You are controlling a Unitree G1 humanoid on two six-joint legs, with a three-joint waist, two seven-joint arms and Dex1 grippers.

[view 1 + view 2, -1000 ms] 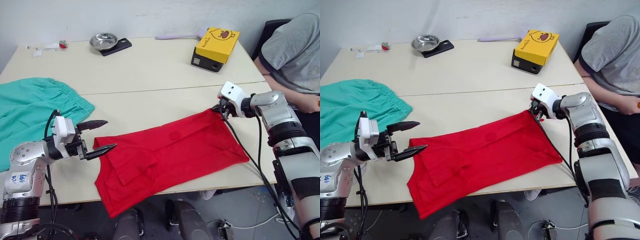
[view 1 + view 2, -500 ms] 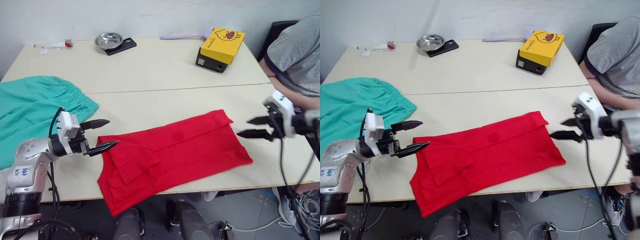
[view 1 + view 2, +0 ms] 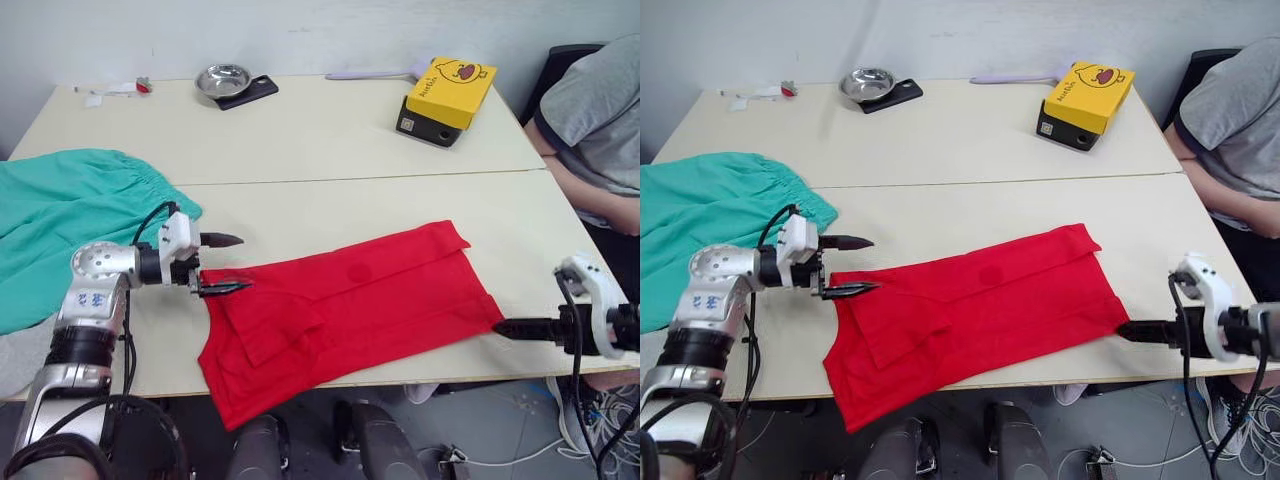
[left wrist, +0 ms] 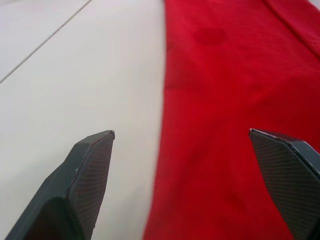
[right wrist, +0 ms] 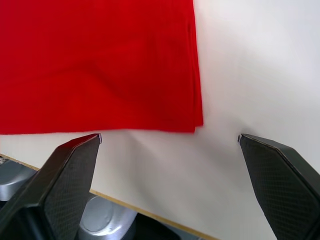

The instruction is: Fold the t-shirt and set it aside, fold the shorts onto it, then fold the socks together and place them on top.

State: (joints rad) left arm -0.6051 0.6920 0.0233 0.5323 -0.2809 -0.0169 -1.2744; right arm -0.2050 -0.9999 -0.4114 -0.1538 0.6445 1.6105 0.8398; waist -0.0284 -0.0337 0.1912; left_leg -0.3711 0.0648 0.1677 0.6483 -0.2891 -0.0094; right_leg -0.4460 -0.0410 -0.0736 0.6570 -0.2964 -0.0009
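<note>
My left gripper had its jaws spread wide at the left end of the t-shirt, one finger just over the cloth's edge and the other over bare bench; the left wrist view showed that red edge running up between the two fingers. My right gripper sat low at the near right corner of the garment, jaws likewise parted and holding nothing, with the corner of the cloth lying just ahead of the fingers in the right wrist view.

The t-shirt lay flat across the near half of the bench, partly folded lengthwise, its lower portion hanging over the near edge. I judged it light, limp and likely to sag or slide from a shallow pinch. The corner showed several stacked layers, so a grip there would need to catch all of them. The best holds, to my eye, were the left end's edge and the near right corner.

The shorts were heaped at the far left, just a short gap from the shirt. A yellow box and a metal bowl stood on the far side, and a person's sleeve showed at the right.
</note>
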